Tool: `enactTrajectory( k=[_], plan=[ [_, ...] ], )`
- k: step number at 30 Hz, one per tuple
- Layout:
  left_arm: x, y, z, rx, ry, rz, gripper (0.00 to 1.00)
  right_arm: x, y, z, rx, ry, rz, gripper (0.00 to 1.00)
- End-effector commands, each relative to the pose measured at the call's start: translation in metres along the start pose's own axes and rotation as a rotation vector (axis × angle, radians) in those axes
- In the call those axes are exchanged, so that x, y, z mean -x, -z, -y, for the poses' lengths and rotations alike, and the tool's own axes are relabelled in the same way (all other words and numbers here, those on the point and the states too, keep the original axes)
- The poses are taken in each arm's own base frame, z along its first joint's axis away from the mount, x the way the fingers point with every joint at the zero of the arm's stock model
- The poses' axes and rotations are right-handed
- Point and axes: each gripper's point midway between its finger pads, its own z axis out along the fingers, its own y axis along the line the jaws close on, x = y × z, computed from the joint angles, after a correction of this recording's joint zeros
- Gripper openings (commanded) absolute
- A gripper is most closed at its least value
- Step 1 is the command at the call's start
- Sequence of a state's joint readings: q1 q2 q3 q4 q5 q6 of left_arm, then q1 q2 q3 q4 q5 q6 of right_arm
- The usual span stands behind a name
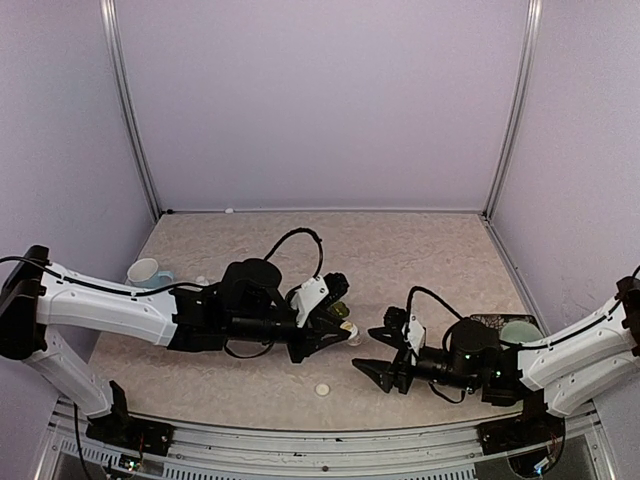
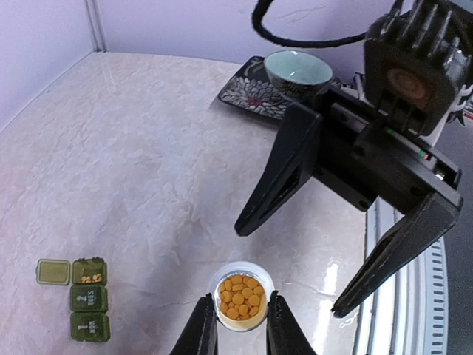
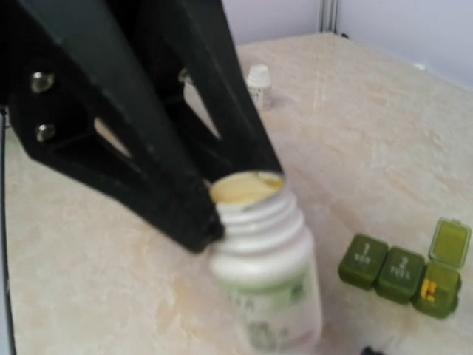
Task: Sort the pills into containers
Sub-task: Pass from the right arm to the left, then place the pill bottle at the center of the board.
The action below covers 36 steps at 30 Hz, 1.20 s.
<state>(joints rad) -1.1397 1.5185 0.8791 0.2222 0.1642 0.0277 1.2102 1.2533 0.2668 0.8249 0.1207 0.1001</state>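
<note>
Dark green plastic three-compartment pill-box strip (image 2: 89,299) sits near the middle of the table, one end open, apparently holding a few orange pills (image 2: 91,278). Your left gripper (image 2: 240,303) clamps the uncapped white plastic bottle (image 2: 238,267); your right gripper (image 2: 288,270) gapes empty. Setting the bottle down on the table comes next.

Open pill bottle and a green three-part pill box, set apart from each other.
The white bottle (image 3: 272,285) has no cap and stands about upright; it is filled almost to the neck with small round orange pills (image 2: 240,294). The containers (image 2: 81,299) are a dark green strip of three joined square compartments, lying flat. The compartments marked 1 and 2 are closed; the third has its lid (image 2: 53,271) swung open sideways and holds a few yellow-orange pills.
</note>
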Motion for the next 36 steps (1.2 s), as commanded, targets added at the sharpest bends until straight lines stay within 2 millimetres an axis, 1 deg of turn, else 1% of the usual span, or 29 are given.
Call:
enactTrajectory(
  k=[1, 4, 7, 13, 17, 20, 21, 23, 25, 28, 31, 33, 34, 36],
  plan=[
    [-0.028, 0.005, -0.024, 0.142, 0.031, -0.088, 0.1, -0.001, -0.004, 0.007, -0.039, -0.025, -0.022, 0.72],
    [-0.051, 0.009, -0.035, 0.2, 0.054, -0.148, 0.1, -0.008, -0.003, 0.009, -0.049, -0.039, -0.05, 0.73],
    [-0.08, 0.01, -0.046, 0.259, 0.074, -0.235, 0.1, -0.014, -0.001, 0.01, -0.053, -0.061, -0.075, 0.73],
    [-0.129, 0.009, -0.053, 0.31, 0.117, -0.368, 0.1, -0.018, -0.001, 0.007, -0.04, -0.081, -0.101, 0.73],
    [-0.152, 0.007, -0.055, 0.318, 0.133, -0.414, 0.1, -0.019, -0.004, 0.003, -0.017, -0.083, -0.125, 0.73],
    [-0.159, 0.006, -0.055, 0.319, 0.137, -0.425, 0.1, -0.02, -0.005, 0.001, -0.007, -0.086, -0.134, 0.73],
    [-0.16, 0.006, -0.055, 0.318, 0.14, -0.425, 0.13, -0.02, -0.005, 0.001, -0.007, -0.088, -0.135, 0.73],
    [-0.16, 0.006, -0.056, 0.322, 0.143, -0.421, 0.29, -0.02, -0.006, 0.0, -0.006, -0.09, -0.137, 0.73],
    [-0.159, 0.007, -0.057, 0.325, 0.143, -0.417, 0.38, -0.021, -0.006, 0.0, -0.004, -0.093, -0.139, 0.73],
    [-0.154, 0.011, -0.057, 0.332, 0.152, -0.399, 0.56, -0.025, -0.008, -0.002, 0.006, -0.093, -0.151, 0.74],
    [-0.144, 0.015, -0.057, 0.333, 0.161, -0.362, 0.75, -0.03, -0.013, -0.005, 0.019, -0.085, -0.173, 0.74],
    [-0.134, 0.02, -0.057, 0.338, 0.169, -0.329, 0.92, -0.034, -0.018, -0.007, 0.025, -0.078, -0.194, 0.74],
    [-0.127, 0.023, -0.057, 0.344, 0.177, -0.31, 0.98, -0.036, -0.022, -0.007, 0.026, -0.074, -0.204, 0.73],
    [-0.115, 0.033, -0.061, 0.376, 0.197, -0.271, 0.99, -0.049, -0.031, -0.008, 0.021, -0.062, -0.256, 0.73]
  ],
)
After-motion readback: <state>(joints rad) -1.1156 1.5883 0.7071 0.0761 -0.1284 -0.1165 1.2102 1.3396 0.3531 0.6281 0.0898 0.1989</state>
